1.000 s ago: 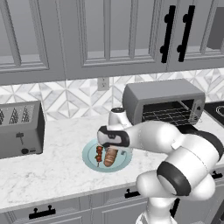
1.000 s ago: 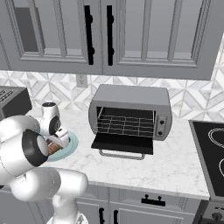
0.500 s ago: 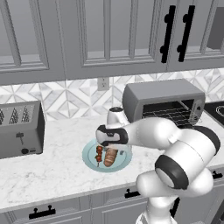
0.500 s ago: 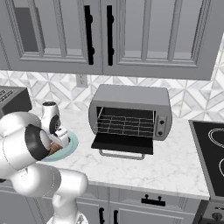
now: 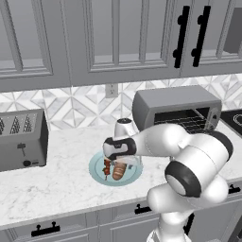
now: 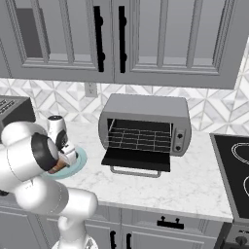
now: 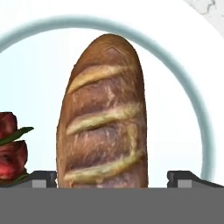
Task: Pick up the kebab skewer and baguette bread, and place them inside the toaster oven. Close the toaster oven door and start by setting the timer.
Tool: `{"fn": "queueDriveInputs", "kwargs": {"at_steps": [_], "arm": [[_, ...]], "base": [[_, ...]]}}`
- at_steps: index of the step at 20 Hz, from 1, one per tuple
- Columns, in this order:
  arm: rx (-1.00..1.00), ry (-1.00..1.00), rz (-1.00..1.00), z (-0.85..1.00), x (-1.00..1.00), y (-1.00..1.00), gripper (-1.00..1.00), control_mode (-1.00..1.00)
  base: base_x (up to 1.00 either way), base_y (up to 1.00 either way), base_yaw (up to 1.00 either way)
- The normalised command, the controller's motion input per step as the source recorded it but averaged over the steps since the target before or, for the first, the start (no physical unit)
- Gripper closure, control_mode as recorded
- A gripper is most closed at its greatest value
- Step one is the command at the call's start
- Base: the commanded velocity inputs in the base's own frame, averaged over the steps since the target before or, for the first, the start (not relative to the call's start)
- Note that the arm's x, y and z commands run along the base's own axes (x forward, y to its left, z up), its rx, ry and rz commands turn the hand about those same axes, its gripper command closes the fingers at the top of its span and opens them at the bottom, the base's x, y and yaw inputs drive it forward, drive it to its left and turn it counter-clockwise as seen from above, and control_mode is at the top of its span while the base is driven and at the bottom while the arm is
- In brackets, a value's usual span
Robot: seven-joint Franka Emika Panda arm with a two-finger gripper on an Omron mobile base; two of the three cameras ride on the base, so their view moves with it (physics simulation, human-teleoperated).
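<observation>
On a pale blue plate (image 5: 99,171) on the counter (image 5: 56,189) lie the kebab skewer (image 5: 107,168) and, just right of it, the baguette bread (image 7: 103,118). The gripper (image 7: 111,178) hangs close over the loaf, jaws wide apart on either side, holding nothing. The bread looks light, stiff and crusty; a grasp across its middle seems best. Farther right, the toaster oven (image 5: 176,109) stands open.
</observation>
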Motion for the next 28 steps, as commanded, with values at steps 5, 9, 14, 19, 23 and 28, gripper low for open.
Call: {"fn": "queueDriveInputs", "kwargs": {"at_steps": [5,9,14,19,23,28], "arm": [[0.00,0.00,0.00,-0.16,0.00,0.01,-1.00,-1.00],[0.00,0.00,0.00,-0.05,0.00,0.00,-1.00,-1.00],[0.00,0.00,0.00,0.00,0.00,0.00,1.00,-1.00],[0.00,-0.03,-0.02,0.19,-0.13,0.00,1.00,-1.00],[0.00,-0.03,-0.14,0.70,-0.21,-0.12,1.00,-1.00],[0.01,0.00,-0.13,0.89,-0.25,-0.30,1.00,-1.00]], "base": [[0.00,0.00,0.00],[0.00,0.00,0.00],[0.00,0.00,0.00],[0.00,0.00,0.00],[0.00,0.00,0.00],[0.00,0.00,0.00]]}}
